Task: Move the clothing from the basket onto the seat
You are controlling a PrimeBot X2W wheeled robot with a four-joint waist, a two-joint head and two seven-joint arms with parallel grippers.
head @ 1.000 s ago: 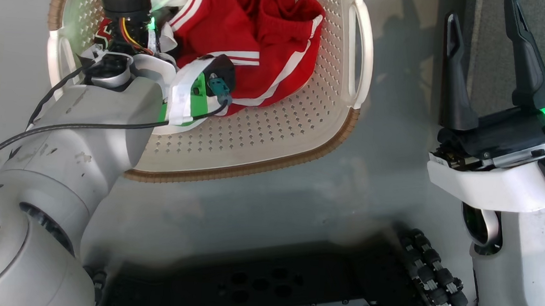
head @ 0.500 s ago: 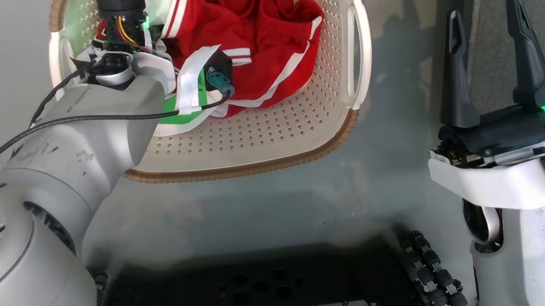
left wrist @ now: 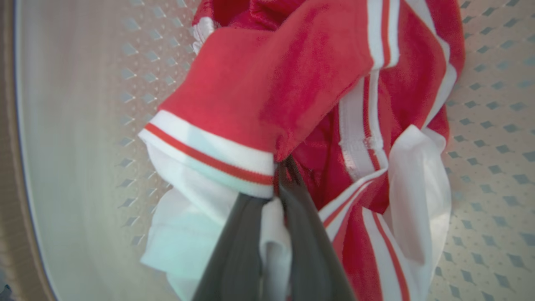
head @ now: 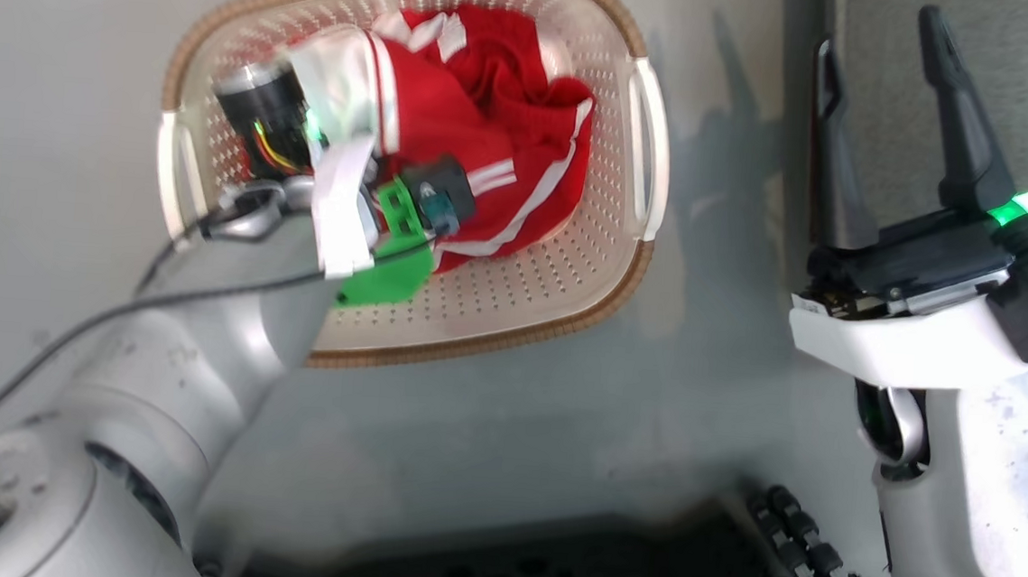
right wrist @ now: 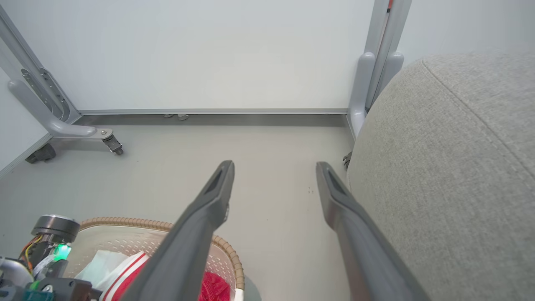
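Our left gripper (left wrist: 279, 169) is clamped tight on a red-and-white garment (left wrist: 292, 83) over the far half of the basket (head: 474, 345). We judge the pick-up is in hand; next it needs lifting clear and carrying right to the grey seat (right wrist: 451, 167). Our right gripper (right wrist: 273, 167) hangs spread wide, empty, beside that seat.

arm shells (head: 970, 501): pale grey, scuffed | right gripper (head: 878, 26): two long dark fingers | wrist light (head: 1026, 211): green | cable (head: 206, 290): thin, black

A white panel (right wrist: 209, 54) on castered grey legs (right wrist: 62, 127) stands on the grey floor (right wrist: 146, 167).
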